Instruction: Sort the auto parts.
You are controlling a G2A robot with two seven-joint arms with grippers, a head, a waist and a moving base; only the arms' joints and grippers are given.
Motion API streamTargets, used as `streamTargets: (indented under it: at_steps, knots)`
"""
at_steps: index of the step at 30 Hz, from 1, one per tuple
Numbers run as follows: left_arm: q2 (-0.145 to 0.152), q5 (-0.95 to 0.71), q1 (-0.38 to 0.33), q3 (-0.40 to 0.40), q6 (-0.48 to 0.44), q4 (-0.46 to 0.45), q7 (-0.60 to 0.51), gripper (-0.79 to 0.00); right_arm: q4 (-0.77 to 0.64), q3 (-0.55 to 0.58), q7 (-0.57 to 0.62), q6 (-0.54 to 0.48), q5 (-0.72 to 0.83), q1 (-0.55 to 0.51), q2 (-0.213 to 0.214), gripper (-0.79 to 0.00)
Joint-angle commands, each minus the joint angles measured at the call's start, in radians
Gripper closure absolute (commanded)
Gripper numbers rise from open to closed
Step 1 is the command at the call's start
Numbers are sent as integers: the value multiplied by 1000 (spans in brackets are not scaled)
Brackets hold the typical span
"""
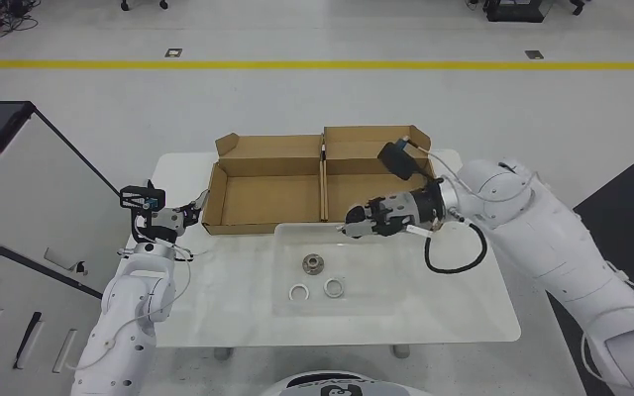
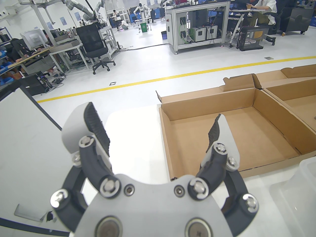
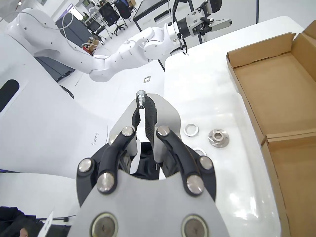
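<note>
At the centre of the top view, on the white worktop [image 1: 466,307], a clear tray [image 1: 386,287] holds three metal parts. A flanged hub [image 1: 313,263] lies in its left half, flange down and bore facing up. Below the hub in the frame are the left ring [image 1: 298,292] and the right ring [image 1: 335,289], close side by side and apart from the hub.

Just above the tray in the frame stand two open cardboard boxes that touch along one wall, the left box [image 1: 265,198] and the right box [image 1: 362,183].

The right hand [image 1: 349,225] hangs over the tray's upper edge, just below the front wall of the right box. Its fingers are pinched narrow on a small threaded fitting [image 3: 141,98], and the fitting's wider head sticks out past the fingertips.

The left hand [image 1: 198,205] sits at the left of the frame, just beside the outer wall of the left box and over the left edge of the worktop. Its fingers are spread wide and point towards that box.
</note>
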Motion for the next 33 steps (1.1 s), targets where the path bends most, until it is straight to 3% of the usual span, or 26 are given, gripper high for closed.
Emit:
streamTargets:
  at_steps: [1,11,16,23,33]
  knots:
    - [0,0,0,0,0,0,0,-785,0,4,1,1,0,-2,-1,0]
    - [0,0,0,0,0,0,0,-785,4,29,-58,18,37,-19,-1,0]
    - [0,0,0,0,0,0,0,-785,40,72,-24,-20,256,-35,2,0]
    - [0,0,0,0,0,0,0,-785,-15,84,31,31,536,-12,-12,0]
    - [0,0,0,0,0,0,0,-785,-50,74,160,160,843,40,-87,0]
